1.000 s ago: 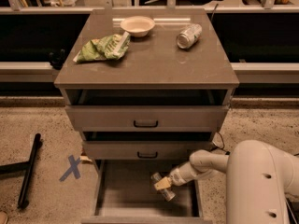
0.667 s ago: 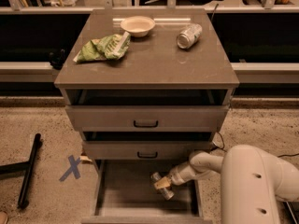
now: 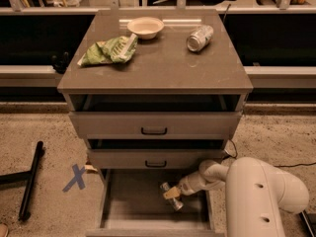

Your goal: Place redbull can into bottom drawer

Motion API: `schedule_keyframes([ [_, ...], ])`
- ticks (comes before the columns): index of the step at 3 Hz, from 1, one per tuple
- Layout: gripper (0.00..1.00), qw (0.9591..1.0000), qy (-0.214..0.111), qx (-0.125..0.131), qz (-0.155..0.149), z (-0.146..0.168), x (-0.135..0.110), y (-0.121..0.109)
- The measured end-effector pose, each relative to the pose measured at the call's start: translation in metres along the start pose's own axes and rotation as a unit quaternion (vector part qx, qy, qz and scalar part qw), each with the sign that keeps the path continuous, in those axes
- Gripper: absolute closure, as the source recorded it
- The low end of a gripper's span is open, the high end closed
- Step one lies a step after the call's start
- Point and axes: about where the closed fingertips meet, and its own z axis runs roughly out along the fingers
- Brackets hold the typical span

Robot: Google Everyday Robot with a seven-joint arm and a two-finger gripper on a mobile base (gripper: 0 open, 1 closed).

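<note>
The bottom drawer (image 3: 128, 209) is pulled open below the cabinet's two shallower drawers. My gripper (image 3: 172, 193) reaches down into it from the right, on the white arm (image 3: 256, 191). It is opening around the slim redbull can (image 3: 176, 204). The can is tilted, low over the right part of the drawer floor, with its shiny end pointing down and to the right. Whether the can touches the floor I cannot tell.
On the cabinet top (image 3: 163, 68) lie a shorter dented silver can (image 3: 199, 37), a white bowl (image 3: 145, 27) and a green chip bag (image 3: 108, 51). A blue tape X (image 3: 75, 177) and a black bar (image 3: 30, 181) are on the floor to the left.
The gripper and the can stay at almost the same spot in the bottom drawer. The arm's white housing has shifted a little to the left at the lower right.
</note>
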Motion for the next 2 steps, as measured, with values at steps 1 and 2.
schedule_keyframes([
  [1,0.35,0.9999,0.0,0.004,0.009,0.0036,0.006,-0.0012],
  [2,0.13,0.9998,0.003,0.002,0.018,0.0092,0.0136,-0.0006],
])
